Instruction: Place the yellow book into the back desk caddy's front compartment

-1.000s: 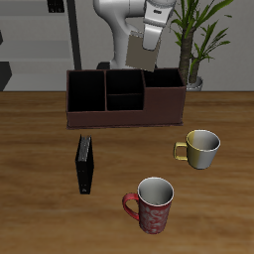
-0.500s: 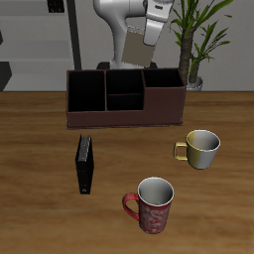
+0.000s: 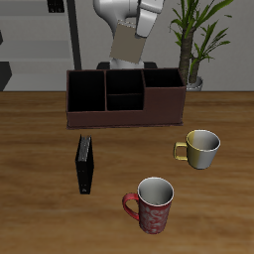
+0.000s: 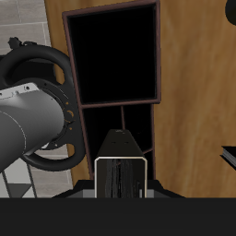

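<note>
Gripper point(image 4: 121, 181) is raised above the surface's back edge, over the back desk caddy point(image 3: 126, 117). In the wrist view the yellow book point(image 4: 120, 152) sits end-on directly under the camera. The fingers seem clamped on it, though they are not clearly visible. The front compartment point(image 3: 124, 101) holds nothing. A black book point(image 3: 86, 164) stands upright in front of the caddy, well apart from two mugs point(image 3: 201, 149).

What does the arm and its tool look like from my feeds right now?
In the exterior view the arm is glossy white with rounded, tubular links and light grey shading at the joints. The wrist view shows a pale grey cylindrical link ringed by a black collar. The tool itself can only partly be made out. No cables or markings are legible.
</note>
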Controlling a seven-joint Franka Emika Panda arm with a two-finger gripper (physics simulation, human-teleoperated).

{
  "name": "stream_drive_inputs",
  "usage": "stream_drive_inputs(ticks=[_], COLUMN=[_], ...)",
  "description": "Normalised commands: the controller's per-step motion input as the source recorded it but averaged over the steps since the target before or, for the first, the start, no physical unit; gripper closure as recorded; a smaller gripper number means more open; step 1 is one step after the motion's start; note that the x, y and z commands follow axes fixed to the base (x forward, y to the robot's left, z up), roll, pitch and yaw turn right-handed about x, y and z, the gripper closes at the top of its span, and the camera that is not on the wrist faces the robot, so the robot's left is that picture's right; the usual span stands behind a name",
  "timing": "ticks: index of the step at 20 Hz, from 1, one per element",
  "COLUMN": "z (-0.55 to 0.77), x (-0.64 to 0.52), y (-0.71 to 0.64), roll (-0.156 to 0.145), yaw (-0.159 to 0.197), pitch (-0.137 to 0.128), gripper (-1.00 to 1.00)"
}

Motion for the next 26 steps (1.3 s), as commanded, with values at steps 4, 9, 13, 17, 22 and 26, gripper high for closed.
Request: stream_drive_inputs(ticks=[4, 9, 13, 17, 22, 26], z=[0.2, 0.08, 0.11, 0.07, -0.08, -0.06], x=[0.13, 0.08, 0.12, 0.1, 0.05, 0.07], y=[-0.18, 0.02, 0.09, 0.01, 0.06, 0.06], roll=[-0.02, 0.016, 0.047, 0.006, 0.017, 0.04], yaw=[-0.008, 0.005, 0.014, -0.045, 0.017, 0.045], pitch=[-0.088, -0.055, -0.037, -0.003, 0.012, -0.017], gripper=[1.0, 1.0, 1.0, 1.0, 1.0, 1.0])
